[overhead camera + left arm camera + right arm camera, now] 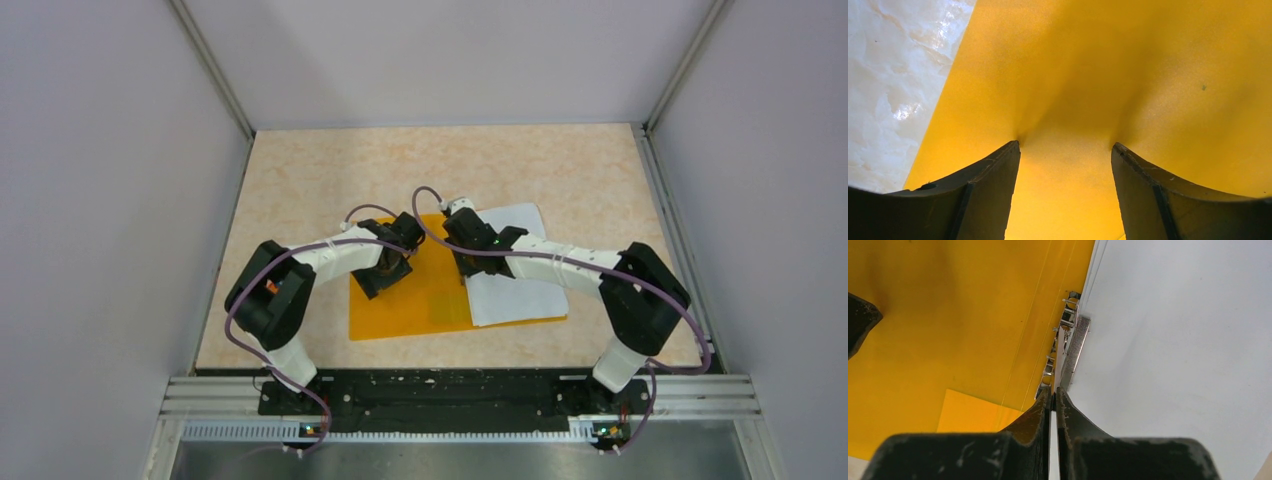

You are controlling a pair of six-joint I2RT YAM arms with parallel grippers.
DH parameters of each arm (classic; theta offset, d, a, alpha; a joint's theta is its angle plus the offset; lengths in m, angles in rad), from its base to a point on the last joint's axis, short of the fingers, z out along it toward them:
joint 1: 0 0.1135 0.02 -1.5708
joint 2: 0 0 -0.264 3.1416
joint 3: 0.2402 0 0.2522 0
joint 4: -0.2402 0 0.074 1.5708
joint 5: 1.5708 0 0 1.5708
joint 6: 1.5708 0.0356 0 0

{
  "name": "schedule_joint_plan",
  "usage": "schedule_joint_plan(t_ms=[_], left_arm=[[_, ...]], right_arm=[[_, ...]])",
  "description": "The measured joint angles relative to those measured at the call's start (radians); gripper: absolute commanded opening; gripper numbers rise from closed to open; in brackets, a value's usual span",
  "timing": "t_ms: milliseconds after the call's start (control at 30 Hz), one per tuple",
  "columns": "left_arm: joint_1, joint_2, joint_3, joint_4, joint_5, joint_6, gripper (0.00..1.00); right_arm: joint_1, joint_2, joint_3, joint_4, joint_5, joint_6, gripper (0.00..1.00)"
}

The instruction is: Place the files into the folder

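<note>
The orange folder (410, 300) lies open and flat on the table. A white sheet (515, 290) covers its right half; only a blank white face shows, and I cannot tell one sheet from two. My left gripper (385, 268) is open, both fingertips pressed down on the folder's left half (1098, 65), nothing between them (1065, 146). My right gripper (463, 243) is shut at the folder's spine. In the right wrist view its tips (1053, 391) touch the near end of a metal clip (1075, 347), with the sheet (1173, 340) on the right and the folder (948, 315) on the left.
The beige marble-pattern tabletop (300, 190) is walled in by grey panels with metal rails at the left (215, 80) and right (665, 200). The left wrist view shows bare table (888, 75) left of the folder. A dark part of the left gripper (858, 320) shows in the right wrist view.
</note>
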Motion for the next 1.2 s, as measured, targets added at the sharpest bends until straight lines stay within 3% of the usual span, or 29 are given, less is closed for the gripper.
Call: schedule_joint_plan(t_ms=[1200], left_arm=[[0.021, -0.003, -0.008, 0.02, 0.047, -0.004, 0.71]], right_arm=[[0.001, 0.024, -0.107, 0.124, -0.037, 0.078, 0.0]])
